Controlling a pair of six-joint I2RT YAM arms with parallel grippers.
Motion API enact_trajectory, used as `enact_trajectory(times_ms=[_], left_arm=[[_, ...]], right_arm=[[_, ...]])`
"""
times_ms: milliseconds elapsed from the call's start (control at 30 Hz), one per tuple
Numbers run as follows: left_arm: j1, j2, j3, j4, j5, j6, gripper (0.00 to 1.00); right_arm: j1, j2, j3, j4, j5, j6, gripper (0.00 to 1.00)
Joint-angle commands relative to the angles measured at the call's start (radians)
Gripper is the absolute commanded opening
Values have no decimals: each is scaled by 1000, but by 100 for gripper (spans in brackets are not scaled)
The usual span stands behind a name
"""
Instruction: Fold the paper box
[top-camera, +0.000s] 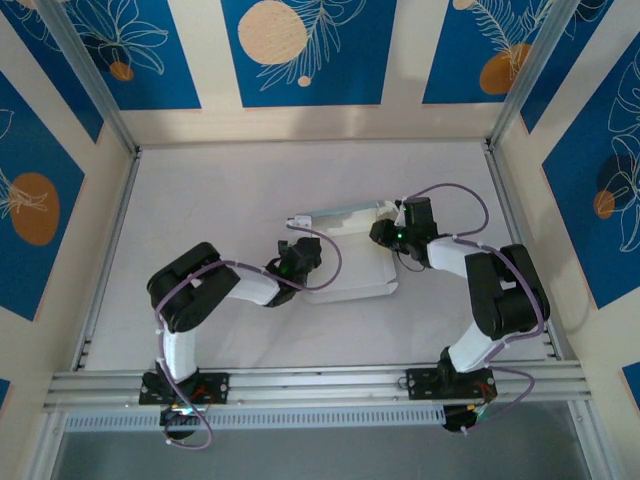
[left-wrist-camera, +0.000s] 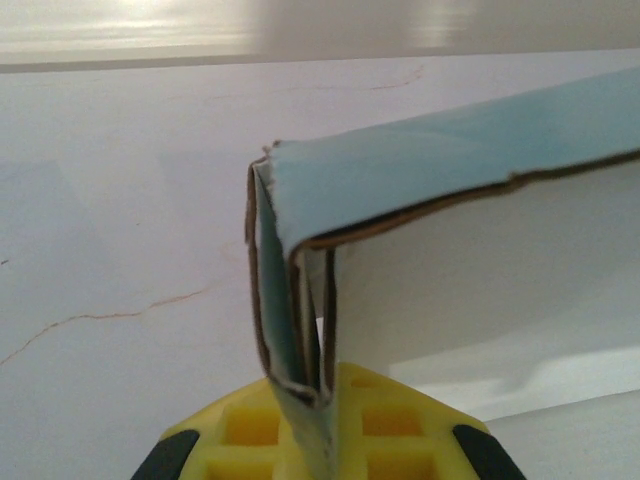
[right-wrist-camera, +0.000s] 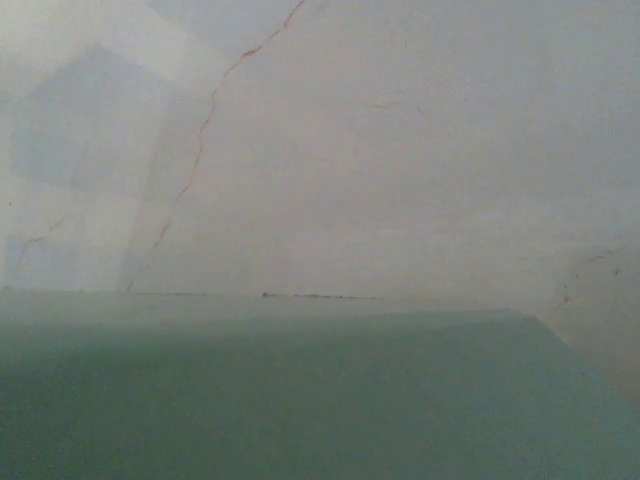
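Pinching left fingers (left-wrist-camera: 362, 395): grasping paper box (left-wrist-camera: 450, 160) by folded corner.
Paper box: thin card, long axis left-right, flap raised.
Right fingers (top-camera: 384, 233): grip unclear.

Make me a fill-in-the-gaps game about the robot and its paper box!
1. The left gripper pinches a folded corner of the paper ____.
2. Its pads are coloured ____.
3. Seen from above, the paper box lies ____ the left gripper and the right gripper.
Missing words: box; yellow; between
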Motion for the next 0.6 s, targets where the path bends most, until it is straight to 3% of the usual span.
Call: enact_trajectory(times_ms=[0, 300, 467, 567], left_arm=[[-2, 64, -33, -174, 92, -14, 0], [-2, 55, -47, -145, 90, -12, 0], [-2, 54, -50, -139, 90, -9, 0], [-2, 50, -49, -141, 82, -6, 0]], right_arm=[[18, 26, 44, -19, -53, -26, 31], [70, 113, 139, -170, 31, -83, 24], [69, 159, 205, -258, 42, -81, 21], [71, 127, 191, -217, 4, -96, 21]])
